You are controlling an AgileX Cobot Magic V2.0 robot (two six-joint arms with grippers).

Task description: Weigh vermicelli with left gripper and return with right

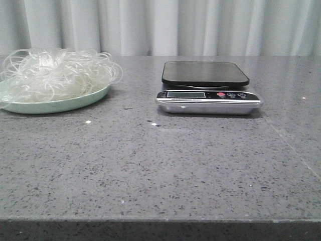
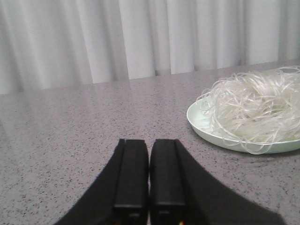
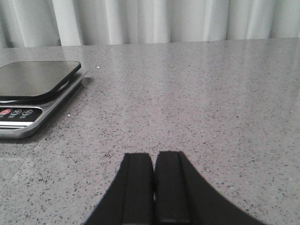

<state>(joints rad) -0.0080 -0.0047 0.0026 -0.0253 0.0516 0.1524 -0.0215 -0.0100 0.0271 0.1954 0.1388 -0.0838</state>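
The vermicelli [image 1: 57, 73] sat at the upper left of the front view, a loose whitish tangle of thin translucent strands heaped on a pale green plate [image 1: 60, 104], with stray loops hanging over the plate's rim. The plate rested on the grey speckled table [image 1: 160, 165]. To its right, near the upper middle of the frame and well apart from the plate, stood a kitchen scale [image 1: 208, 95] with a bare black weighing platform [image 1: 204, 74] and a silver front panel carrying a small display [image 1: 186, 94] and a red button [image 1: 220, 94]. A pale curtain [image 1: 160, 25] filled the top of the frame behind the table's far edge. Neither arm appeared in the front view.

In the left wrist view the left gripper [image 2: 149, 187] occupied the lower middle, its two black fingers pressed together with nothing between them, hovering low over bare tabletop. The vermicelli [image 2: 255, 105] and its plate [image 2: 199, 123] lay at the right of that frame, apart from the fingers.

In the right wrist view the right gripper [image 3: 154, 192] likewise had its jaws closed against each other and empty, at the lower middle. The scale [image 3: 35, 91] lay at the left edge of that frame, clear of the fingers.
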